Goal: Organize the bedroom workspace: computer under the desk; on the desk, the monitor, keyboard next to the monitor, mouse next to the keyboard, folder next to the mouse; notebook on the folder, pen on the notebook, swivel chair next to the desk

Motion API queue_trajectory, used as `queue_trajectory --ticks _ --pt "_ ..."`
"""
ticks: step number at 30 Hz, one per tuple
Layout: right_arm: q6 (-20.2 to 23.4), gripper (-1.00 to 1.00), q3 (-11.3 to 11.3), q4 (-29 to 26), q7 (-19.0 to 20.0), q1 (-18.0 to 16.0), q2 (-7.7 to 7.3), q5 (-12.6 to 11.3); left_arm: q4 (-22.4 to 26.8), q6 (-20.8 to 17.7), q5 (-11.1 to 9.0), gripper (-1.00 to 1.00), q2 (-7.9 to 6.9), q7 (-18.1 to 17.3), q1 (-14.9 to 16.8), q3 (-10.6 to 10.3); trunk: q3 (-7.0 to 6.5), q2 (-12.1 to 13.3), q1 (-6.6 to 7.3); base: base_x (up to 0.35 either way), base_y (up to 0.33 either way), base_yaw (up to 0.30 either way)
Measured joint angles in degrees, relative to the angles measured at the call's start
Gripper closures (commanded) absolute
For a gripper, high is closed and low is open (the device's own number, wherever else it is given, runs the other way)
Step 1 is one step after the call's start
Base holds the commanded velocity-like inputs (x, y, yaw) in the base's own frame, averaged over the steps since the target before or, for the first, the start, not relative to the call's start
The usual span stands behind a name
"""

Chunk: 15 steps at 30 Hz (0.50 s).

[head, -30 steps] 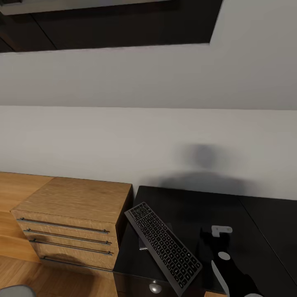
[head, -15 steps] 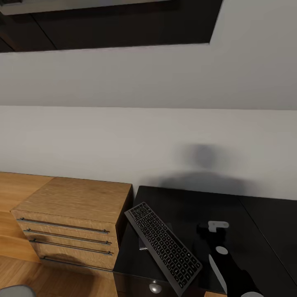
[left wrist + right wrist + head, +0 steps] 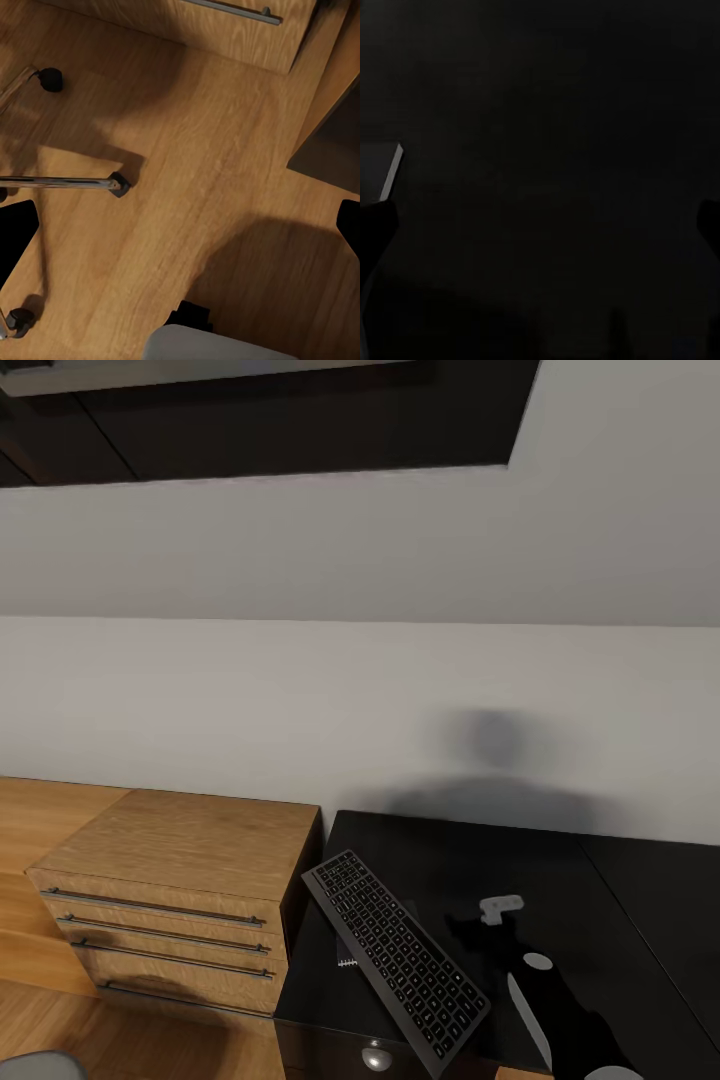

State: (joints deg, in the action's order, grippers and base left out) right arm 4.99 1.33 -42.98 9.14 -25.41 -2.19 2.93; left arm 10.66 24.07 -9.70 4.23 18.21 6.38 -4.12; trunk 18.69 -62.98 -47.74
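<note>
The keyboard [image 3: 395, 958] lies on the black counter [image 3: 620, 900] in the lower middle of the head view. Its long axis runs diagonally from upper left, near the wooden drawer unit [image 3: 170, 905], to lower right at the counter's front edge. A notebook [image 3: 348, 960] peeks out from beneath its left side.

The right gripper [image 3: 478, 932] sits just right of the keyboard's middle, low over the counter, so the keyboard lies to its left. Its dark shape blends into the surface in the head view. In the right wrist view, the two dark fingertips [image 3: 375, 225] stand far apart at opposite edges, so it looks spread with nothing between them.

The left gripper [image 3: 180, 225] hangs over the wood floor [image 3: 195, 165] by the swivel chair base [image 3: 67, 181], also spread and empty. The right arm is clearly nearer the keyboard.
</note>
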Motion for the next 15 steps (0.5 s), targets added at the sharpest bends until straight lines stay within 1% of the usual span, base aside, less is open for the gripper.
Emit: queue_trajectory --ticks 1,6,8,12,15 --pt "0.3 -1.00 0.0 0.0 1.4 0.0 -0.02 0.0 0.0 0.0 0.0 -1.00 0.00 0.0 0.0 0.0 0.00 0.0 0.00 0.000 0.000 0.000" --pt "0.5 -1.00 0.0 0.0 3.5 0.0 -0.02 0.0 0.0 0.0 0.0 -1.00 -0.01 0.0 0.0 0.0 0.00 0.0 0.00 0.000 0.000 0.000" --pt "0.5 -1.00 -0.1 0.1 4.9 0.0 -0.02 0.1 0.0 0.0 0.0 -1.00 -0.01 0.0 0.0 0.0 0.00 0.0 0.00 0.000 0.000 0.000" --pt "0.5 -1.00 -0.1 0.1 6.7 0.0 -0.02 0.2 0.0 0.0 0.0 -1.00 -0.01 0.0 0.0 0.0 0.00 0.0 0.00 0.000 0.000 0.000" --pt "0.5 -1.00 -0.1 0.2 7.2 0.0 -0.02 0.3 0.0 0.0 0.0 -1.00 -0.01 0.0 0.0 0.0 0.00 0.0 0.00 0.000 0.000 0.000"
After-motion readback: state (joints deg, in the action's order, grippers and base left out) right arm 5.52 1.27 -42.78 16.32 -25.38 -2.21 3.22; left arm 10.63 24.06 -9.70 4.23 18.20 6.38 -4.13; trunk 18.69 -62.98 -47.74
